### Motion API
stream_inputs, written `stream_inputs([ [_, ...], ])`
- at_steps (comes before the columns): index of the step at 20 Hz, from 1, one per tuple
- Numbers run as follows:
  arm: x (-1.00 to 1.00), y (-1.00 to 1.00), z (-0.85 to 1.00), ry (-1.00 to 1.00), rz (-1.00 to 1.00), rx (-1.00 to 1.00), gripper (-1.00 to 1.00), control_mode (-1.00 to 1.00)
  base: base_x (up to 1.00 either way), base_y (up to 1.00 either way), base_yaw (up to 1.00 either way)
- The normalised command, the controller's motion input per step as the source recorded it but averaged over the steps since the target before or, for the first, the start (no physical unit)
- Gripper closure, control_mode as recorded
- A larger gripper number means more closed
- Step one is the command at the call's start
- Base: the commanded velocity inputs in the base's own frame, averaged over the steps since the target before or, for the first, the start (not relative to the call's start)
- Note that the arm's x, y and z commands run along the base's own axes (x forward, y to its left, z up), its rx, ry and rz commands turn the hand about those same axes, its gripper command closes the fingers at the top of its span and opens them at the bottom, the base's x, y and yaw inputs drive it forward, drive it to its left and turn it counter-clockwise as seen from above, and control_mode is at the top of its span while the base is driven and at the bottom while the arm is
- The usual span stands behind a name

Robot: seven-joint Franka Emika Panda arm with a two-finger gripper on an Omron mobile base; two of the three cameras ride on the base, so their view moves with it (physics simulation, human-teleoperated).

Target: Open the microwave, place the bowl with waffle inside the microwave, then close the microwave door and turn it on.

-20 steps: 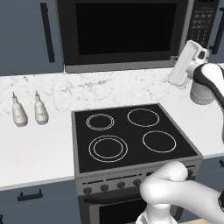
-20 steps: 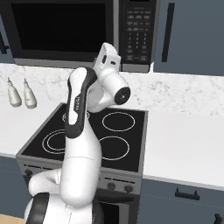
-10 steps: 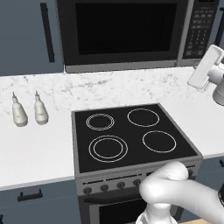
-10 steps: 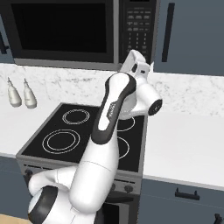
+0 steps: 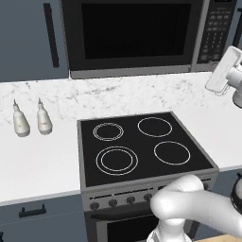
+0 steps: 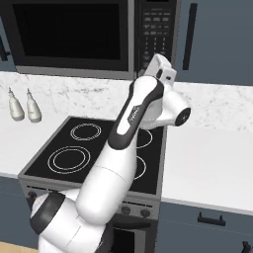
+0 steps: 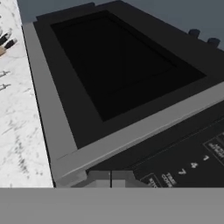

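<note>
Claw [image 6: 159, 60] now nearer button panel [image 6: 154, 30]

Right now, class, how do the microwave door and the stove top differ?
The microwave door stands upright; the stove top lies flat. The microwave door is plain dark glass in a grey frame; the stove top carries four white rings. Both are black and rectangular.

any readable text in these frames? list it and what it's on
"7" and "1": white digits on the button panel of the microwave, hand view.
Other panel words there: blurred, unreadable.
Panel labels in both base views: too small to read.
Grey lettering on the arm's dark forearm band: too small to read.
</note>
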Motion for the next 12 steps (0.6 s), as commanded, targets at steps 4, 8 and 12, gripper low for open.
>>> stream_inputs([
  [4,0.56,0.00,-0.02,0.00,-0.03,0.00,1.00,-1.00,0.00,0.00,0.00],
  [8,0.75,-0.14,-0.05,0.01,-0.04,0.00,1.00,-1.00,0.00,0.00,0.00],
  [12,0.87,-0.38,-0.01,0.02,-0.05,0.02,1.00,-1.00,0.00,0.00,0.00],
])
